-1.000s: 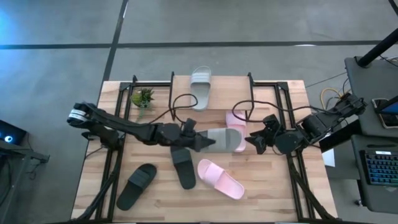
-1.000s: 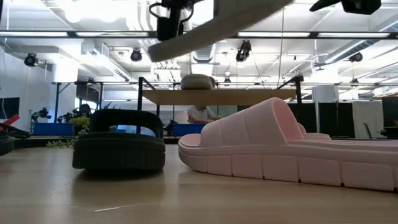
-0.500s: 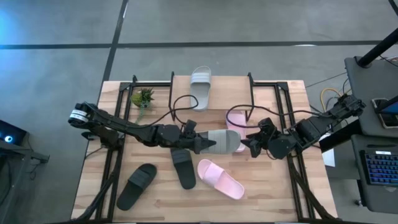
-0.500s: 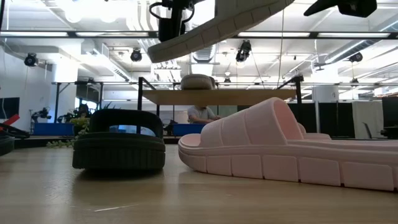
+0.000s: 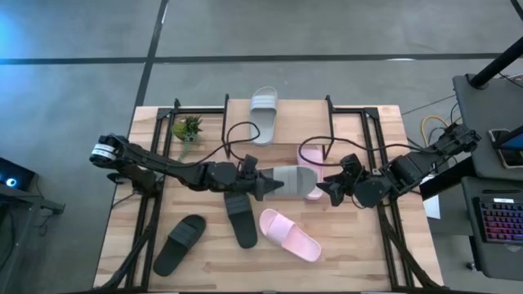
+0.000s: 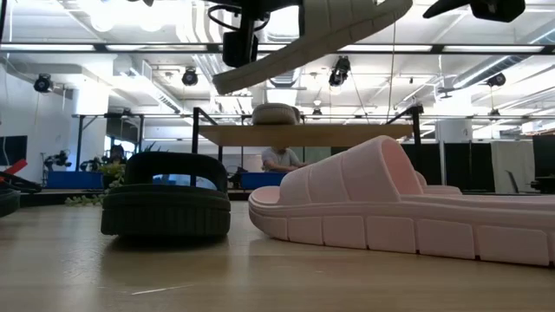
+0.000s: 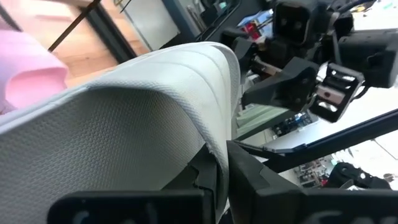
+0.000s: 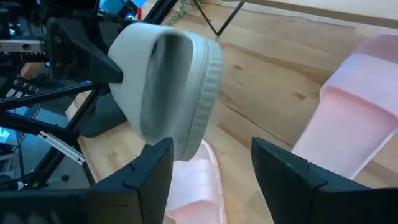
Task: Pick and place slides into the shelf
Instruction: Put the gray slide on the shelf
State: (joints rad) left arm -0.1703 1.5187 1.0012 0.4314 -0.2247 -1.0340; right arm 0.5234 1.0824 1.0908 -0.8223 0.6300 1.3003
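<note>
My left gripper (image 5: 260, 184) is shut on a light grey slide (image 5: 291, 181), held in the air over the table's middle; the low view shows this slide (image 6: 312, 39) high up and tilted. My right gripper (image 5: 328, 188) is open and faces the slide's free end (image 8: 168, 93) from the table's right, a short gap away. A second grey slide (image 5: 263, 114) lies on the shelf (image 6: 303, 134) at the far edge. One pink slide (image 5: 311, 160) lies below the held one, another pink slide (image 5: 290, 235) nearer. Two black slides (image 5: 241, 220) (image 5: 180, 243) lie flat on the near left. My left gripper holds the grey slide by the edge of its strap, pinched between the two fingers (image 7: 214, 177). The fingers come level from the table's left, along the slide. The slide is lifted clear, tilted, its strap end pointing at my right gripper.
A small green plant (image 5: 188, 128) stands at the far left corner. Black frame rails (image 5: 159, 155) and cables (image 5: 237, 143) cross the wooden table top (image 5: 368, 253). Bare board shows at the near right. A person (image 6: 279, 159) sits in the room beyond the shelf.
My right gripper has moved toward the table's left, closing in on the held grey slide's free end, and stays open. My left gripper keeps its hold; the slide has tipped slightly in the air.
</note>
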